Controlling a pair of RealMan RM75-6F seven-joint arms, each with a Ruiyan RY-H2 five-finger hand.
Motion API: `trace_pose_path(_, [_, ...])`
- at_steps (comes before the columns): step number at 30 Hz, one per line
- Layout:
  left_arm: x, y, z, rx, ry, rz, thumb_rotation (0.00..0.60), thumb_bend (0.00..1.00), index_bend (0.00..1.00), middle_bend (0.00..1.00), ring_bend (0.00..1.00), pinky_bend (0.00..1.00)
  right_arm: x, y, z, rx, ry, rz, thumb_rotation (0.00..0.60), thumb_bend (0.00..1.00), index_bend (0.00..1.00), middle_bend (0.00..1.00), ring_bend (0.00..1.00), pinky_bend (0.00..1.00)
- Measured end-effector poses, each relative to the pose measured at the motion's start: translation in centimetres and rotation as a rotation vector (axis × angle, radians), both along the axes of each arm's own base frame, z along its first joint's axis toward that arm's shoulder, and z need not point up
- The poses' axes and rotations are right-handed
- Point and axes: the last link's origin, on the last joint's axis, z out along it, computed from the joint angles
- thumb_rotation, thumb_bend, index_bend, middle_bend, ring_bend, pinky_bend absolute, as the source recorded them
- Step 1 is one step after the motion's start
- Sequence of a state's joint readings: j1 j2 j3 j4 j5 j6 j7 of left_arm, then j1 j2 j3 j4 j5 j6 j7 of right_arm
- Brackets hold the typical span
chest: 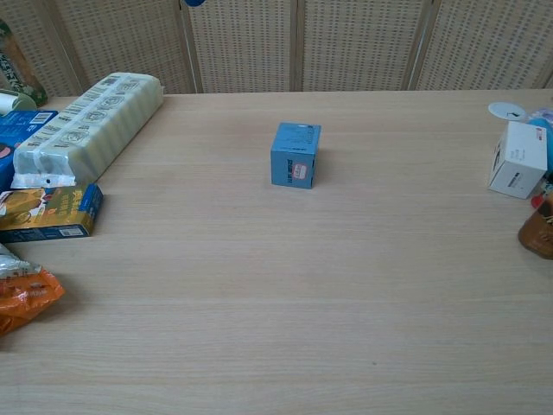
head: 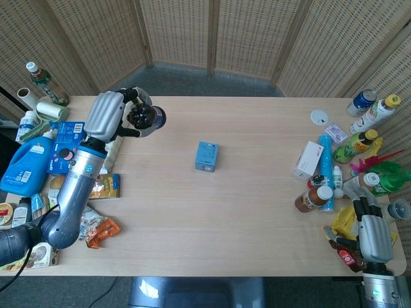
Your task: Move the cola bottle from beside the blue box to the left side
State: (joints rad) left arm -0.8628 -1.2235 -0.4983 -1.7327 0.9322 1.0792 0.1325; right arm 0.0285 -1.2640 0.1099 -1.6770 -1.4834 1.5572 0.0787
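My left hand (head: pixel 110 117) grips the cola bottle (head: pixel 145 118) and holds it high above the table's left part, its end turned toward the head camera. In the chest view only a small blue tip of the cola bottle (chest: pixel 194 3) shows at the top edge; the hand itself is out of that frame. The blue box (head: pixel 207 156) stands alone at mid-table, also seen as the blue box (chest: pixel 295 155) in the chest view. My right hand (head: pixel 374 236) hangs at the table's front right corner, holding nothing, fingers extended.
A long white package (chest: pixel 87 125), a blue-yellow carton (chest: pixel 47 213) and an orange packet (chest: pixel 24 299) crowd the left side, with a blue detergent bottle (head: pixel 24 162) beyond. Several bottles and a white box (chest: pixel 517 159) fill the right edge.
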Motion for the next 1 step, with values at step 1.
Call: trace_pose_path(1, [0.09, 0.01, 0.04, 0.000, -0.003, 0.000, 0.600, 0.21, 0.87, 0.87, 0.92, 0.78, -0.05, 0.02, 0.04, -0.001, 0.000, -0.002, 0.597, 0.11, 0.14, 0.00, 0.00, 0.00])
